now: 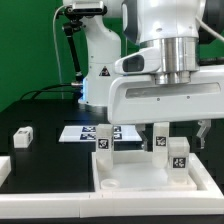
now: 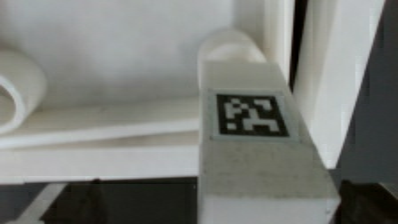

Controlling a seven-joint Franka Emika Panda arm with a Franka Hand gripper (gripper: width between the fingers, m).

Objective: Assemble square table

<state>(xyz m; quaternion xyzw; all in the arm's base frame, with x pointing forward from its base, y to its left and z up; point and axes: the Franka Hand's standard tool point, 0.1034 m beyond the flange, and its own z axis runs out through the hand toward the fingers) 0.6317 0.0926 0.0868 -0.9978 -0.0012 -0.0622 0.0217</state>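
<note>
The fingers are hanging open above the square table's slab, with their dark tips standing apart on either side of one white leg. This leg is standing upright between them. One finger is sitting just beside it and the other is showing a wide gap, so nothing is being clamped.

The leg is showing a black-and-white tag, a block pattern without letters. In the wrist view the same tag is facing the camera from the middle of the leg.

A second leg is standing upright well away from the fingers, at the slab's corner on the exterior view's left, and is also wearing a tag. Beyond the fingers, the marker board is lying flat with its square patterns. A small tagged block is sitting far off on the dark tabletop.

A triangle warning sticker is showing on the machine behind, too small to read.

The slab's raised rim is running close beside the held-between leg in the wrist view, and a round socket is showing past it. Bare slab floor is lying open between the two legs, and bare tabletop is stretching between the slab and the block.
</note>
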